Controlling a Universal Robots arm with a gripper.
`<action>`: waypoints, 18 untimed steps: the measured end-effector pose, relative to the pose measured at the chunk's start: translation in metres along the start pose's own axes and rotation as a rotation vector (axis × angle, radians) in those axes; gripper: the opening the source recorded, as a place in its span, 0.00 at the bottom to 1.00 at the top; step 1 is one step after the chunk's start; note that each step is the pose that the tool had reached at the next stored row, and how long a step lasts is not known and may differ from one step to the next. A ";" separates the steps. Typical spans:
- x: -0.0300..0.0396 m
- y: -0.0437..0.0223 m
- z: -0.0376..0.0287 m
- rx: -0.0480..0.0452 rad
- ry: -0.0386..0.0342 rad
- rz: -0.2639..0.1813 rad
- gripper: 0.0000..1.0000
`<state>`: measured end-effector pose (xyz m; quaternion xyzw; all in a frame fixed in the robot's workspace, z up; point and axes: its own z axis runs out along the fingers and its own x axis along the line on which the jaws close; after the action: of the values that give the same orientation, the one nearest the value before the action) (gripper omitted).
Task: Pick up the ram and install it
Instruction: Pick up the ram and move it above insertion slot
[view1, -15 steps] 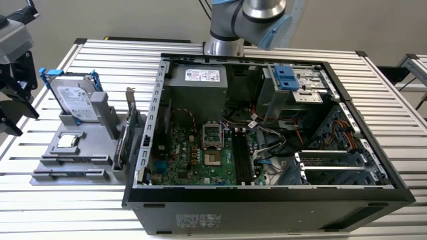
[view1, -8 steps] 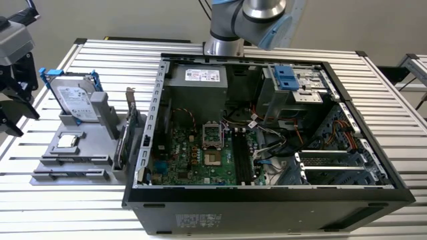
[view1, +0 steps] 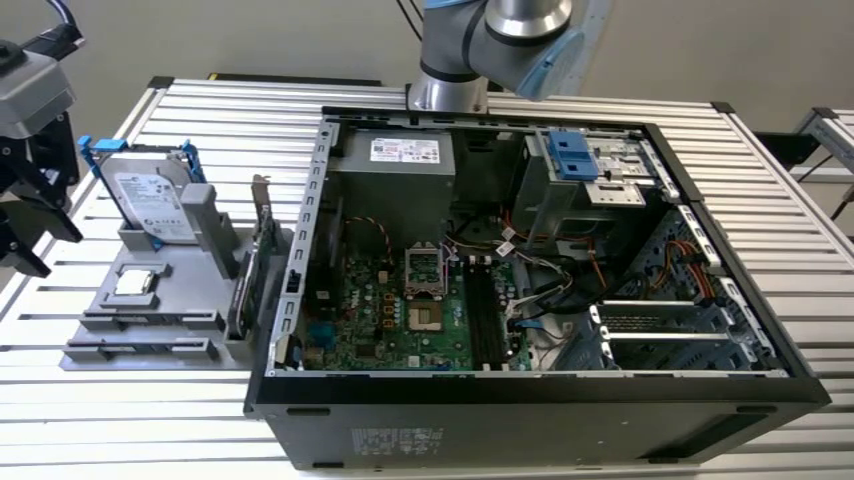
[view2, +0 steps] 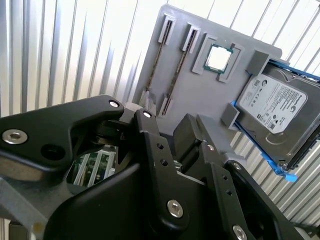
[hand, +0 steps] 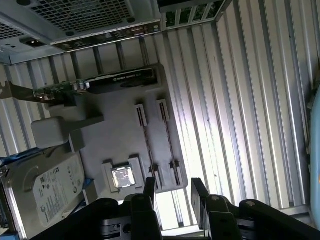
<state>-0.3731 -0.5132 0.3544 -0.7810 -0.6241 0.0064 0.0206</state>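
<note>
The ram shows edge-on as two thin dark sticks (hand: 148, 145) standing in the paired slots of the grey holder tray (hand: 117, 130); in the second wrist view a ram stick (view2: 159, 52) sits near the tray's far edge. My gripper (hand: 173, 195) hovers above the tray's slot end, its black fingers (hand: 150, 192) apart with nothing between them. The second wrist view also has the gripper (view2: 172, 132) open over the tray. In the exterior view the gripper (view1: 34, 235) hangs at the far left, beside the tray (view1: 147, 330).
A silver hard drive (view1: 147, 200) with blue rails, a processor chip (hand: 122, 176) and an upright green card (view1: 263, 250) share the tray. The open computer case (view1: 534, 390) with its motherboard (view1: 414, 310) lies to the exterior view's right on the slatted metal table (view1: 134, 420).
</note>
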 end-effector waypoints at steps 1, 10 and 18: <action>0.0000 0.0003 0.0005 -0.0001 -0.0001 -0.001 1.00; 0.0005 0.0028 0.0044 -0.0003 -0.0023 -0.005 1.00; 0.0006 0.0040 0.0082 -0.0006 -0.0033 -0.007 1.00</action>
<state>-0.3694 -0.5133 0.3461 -0.7788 -0.6269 0.0074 0.0194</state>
